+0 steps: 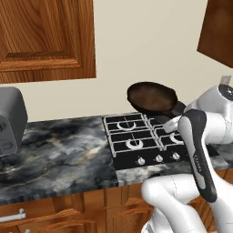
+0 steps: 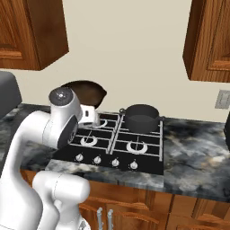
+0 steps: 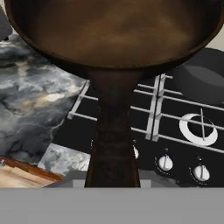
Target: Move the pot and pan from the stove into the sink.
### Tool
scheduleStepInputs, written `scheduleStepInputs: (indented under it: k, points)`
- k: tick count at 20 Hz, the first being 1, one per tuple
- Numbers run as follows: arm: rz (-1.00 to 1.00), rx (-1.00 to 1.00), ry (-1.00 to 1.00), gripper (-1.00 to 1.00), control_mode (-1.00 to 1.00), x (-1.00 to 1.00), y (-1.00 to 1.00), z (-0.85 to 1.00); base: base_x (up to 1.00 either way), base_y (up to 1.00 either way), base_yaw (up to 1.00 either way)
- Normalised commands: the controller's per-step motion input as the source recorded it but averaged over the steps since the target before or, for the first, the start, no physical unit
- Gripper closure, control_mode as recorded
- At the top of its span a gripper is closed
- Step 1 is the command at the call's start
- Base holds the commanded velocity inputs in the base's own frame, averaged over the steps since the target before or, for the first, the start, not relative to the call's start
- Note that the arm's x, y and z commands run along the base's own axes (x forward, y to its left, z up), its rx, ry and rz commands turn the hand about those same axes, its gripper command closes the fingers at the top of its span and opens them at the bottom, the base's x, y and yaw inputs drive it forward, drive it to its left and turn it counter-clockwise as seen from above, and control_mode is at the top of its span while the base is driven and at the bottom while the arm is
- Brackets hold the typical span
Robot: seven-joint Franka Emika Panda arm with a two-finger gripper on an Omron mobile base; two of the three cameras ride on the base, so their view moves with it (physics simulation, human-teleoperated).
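My gripper (image 1: 178,113) is closed on the pan (image 1: 151,97) by its long handle; I judge it stiff but front-heavy, so it may tip above the stove (image 1: 136,141).

**A home kitchen**

I work in a home kitchen. In front of me is a black gas stove (image 2: 112,143) with grates and small silver knobs, set in a marbled countertop (image 1: 59,157). Wooden cabinets (image 1: 45,38) hang on the cream wall, and wooden drawers (image 2: 134,211) are below. A pot (image 2: 141,117) stands on one burner.
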Motion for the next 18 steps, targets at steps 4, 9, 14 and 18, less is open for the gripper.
scheduleStepInputs:
  k: [4,9,14,18]
  points:
    - [0.11,0.00,-0.32,1.00,-1.00,-0.73,-0.11,0.00,0.00,0.00,0.00]
    - [0.02,0.01,-0.06,1.00,-1.00,-0.10,0.00,0.01,0.00,0.00,0.00]
    - [0.00,0.00,0.00,1.00,-1.00,0.00,0.00,0.00,0.00,0.00,0.00]
    - [0.00,0.00,0.00,1.00,1.00,-0.03,0.00,0.00,-0.24,-0.02,0.00]
